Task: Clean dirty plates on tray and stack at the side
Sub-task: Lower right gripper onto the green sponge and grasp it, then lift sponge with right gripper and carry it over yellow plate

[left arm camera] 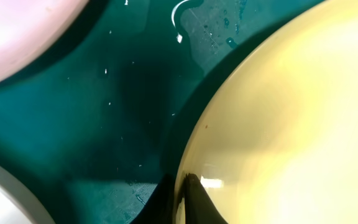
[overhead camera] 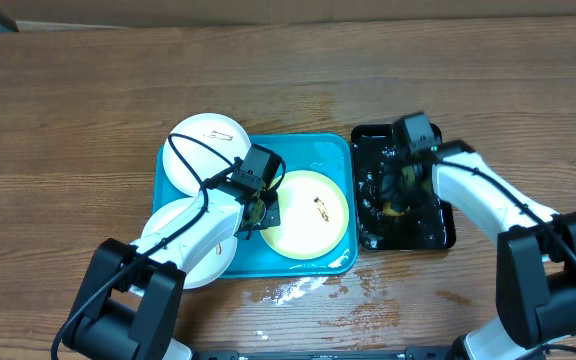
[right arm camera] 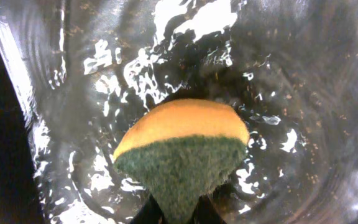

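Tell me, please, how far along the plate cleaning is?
Nothing looks finished: no plates are stacked beside the turquoise tray, and the yellow-green plate shows a dark smudge. In hand: the left hand pinches that plate's rim, while the right hand holds a sponge over the wet black tray. Left: scrubbing it, checking the two white plates overhanging the tray's left edge, then stacking all three.

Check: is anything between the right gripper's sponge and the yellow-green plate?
Only tray rims: the orange-and-green sponge is over the glossy black tray, the pale yellow-green round plate adjacent in the turquoise plastic tray.
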Robot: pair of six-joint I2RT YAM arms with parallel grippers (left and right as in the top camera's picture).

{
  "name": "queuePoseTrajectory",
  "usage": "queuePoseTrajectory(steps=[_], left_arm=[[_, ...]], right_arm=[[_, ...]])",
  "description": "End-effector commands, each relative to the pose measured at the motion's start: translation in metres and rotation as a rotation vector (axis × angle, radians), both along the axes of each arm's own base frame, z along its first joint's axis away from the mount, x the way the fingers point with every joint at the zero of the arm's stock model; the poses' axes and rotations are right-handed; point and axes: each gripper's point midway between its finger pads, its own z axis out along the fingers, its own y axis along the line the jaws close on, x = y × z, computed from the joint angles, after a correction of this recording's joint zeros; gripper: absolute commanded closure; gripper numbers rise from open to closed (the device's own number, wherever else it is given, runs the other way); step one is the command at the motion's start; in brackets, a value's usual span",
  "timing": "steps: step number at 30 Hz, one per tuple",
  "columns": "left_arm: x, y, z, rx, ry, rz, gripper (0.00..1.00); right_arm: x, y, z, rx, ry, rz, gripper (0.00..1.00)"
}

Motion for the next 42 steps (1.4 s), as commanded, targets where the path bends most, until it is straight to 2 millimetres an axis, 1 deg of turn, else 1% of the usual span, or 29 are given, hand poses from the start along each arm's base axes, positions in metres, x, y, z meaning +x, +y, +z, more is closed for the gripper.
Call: queuePoseTrajectory(steps=[1, 3, 4, 7, 10, 13, 15, 17, 20, 24, 26, 27, 29, 30, 32, 33, 36, 37, 39, 40, 42], left_arm=[[0.004, 0.003, 0.0, 0.018, -0.005, -0.007, 0.96], [0.004, 0.003, 0.001, 0.016, -0.007, -0.006, 0.96], [0.004, 0.003, 0.001, 0.016, -0.007, -0.006, 0.96], [0.004, 0.003, 0.001, 0.016, -0.007, -0.006, 0.96], [0.004, 0.003, 0.001, 0.016, -0.006, -0.006, 0.96], [0.004, 0.003, 0.001, 0.016, -0.006, -0.006, 0.96], [0.003, 0.003, 0.0, 0.015, -0.002, -0.007, 0.96], [0.002, 0.004, 0.0, 0.017, 0.002, -0.007, 0.96], [0.002, 0.004, 0.0, 0.021, 0.003, -0.006, 0.96], [0.001, 0.005, 0.0, 0.023, 0.007, -0.006, 0.96], [0.001, 0.005, 0.0, 0.023, 0.007, -0.006, 0.96], [0.001, 0.005, 0.0, 0.023, 0.005, -0.006, 0.96], [0.002, 0.004, 0.0, 0.02, 0.002, -0.006, 0.96], [0.002, 0.004, 0.0, 0.02, 0.002, -0.005, 0.96], [0.002, 0.004, 0.0, 0.019, 0.0, -0.002, 0.96], [0.003, 0.003, 0.001, 0.017, -0.004, -0.002, 0.96], [0.004, 0.003, 0.001, 0.015, -0.008, -0.002, 0.96], [0.004, 0.003, 0.001, 0.016, -0.008, -0.002, 0.96], [0.005, 0.004, 0.001, 0.02, -0.011, -0.001, 0.96], [0.005, 0.004, 0.001, 0.02, -0.014, -0.001, 0.96], [0.007, 0.005, 0.001, 0.025, -0.02, -0.006, 0.96]], right_arm=[[0.03, 0.017, 0.071, 0.079, -0.146, 0.028, 0.96], [0.025, 0.015, 0.094, 0.078, -0.14, 0.027, 0.96], [0.02, 0.014, 0.101, 0.076, -0.134, 0.027, 0.96], [0.01, 0.009, 0.107, 0.063, -0.116, 0.021, 0.96], [0.005, -0.001, 0.1, 0.014, -0.089, -0.028, 0.96], [0.007, -0.001, 0.084, 0.016, -0.092, -0.028, 0.96], [0.001, 0.003, 0.076, 0.036, -0.058, -0.022, 0.96], [-0.006, 0.007, 0.074, 0.06, -0.025, -0.016, 0.96], [0.002, -0.007, 0.069, -0.02, -0.068, -0.034, 0.96], [-0.011, 0.005, 0.068, 0.051, -0.012, -0.017, 0.96], [-0.003, -0.002, 0.064, 0.009, -0.048, -0.025, 0.96], [-0.003, -0.002, 0.064, 0.009, -0.049, -0.025, 0.96], [-0.009, 0.005, 0.065, 0.051, -0.024, -0.015, 0.96], [-0.009, 0.005, 0.064, 0.048, -0.024, -0.015, 0.96], [0.0, -0.007, 0.06, -0.02, -0.066, -0.032, 0.96], [0.0, -0.009, 0.059, -0.031, -0.067, -0.034, 0.96], [-0.009, -0.001, 0.059, 0.017, -0.026, -0.023, 0.96], [-0.008, -0.003, 0.059, 0.007, -0.029, -0.024, 0.96], [-0.001, -0.012, 0.057, -0.049, -0.066, -0.035, 0.96], [-0.001, -0.011, 0.057, -0.045, -0.064, -0.035, 0.96], [-0.009, 0.0, 0.06, 0.025, -0.025, -0.02, 0.96]])
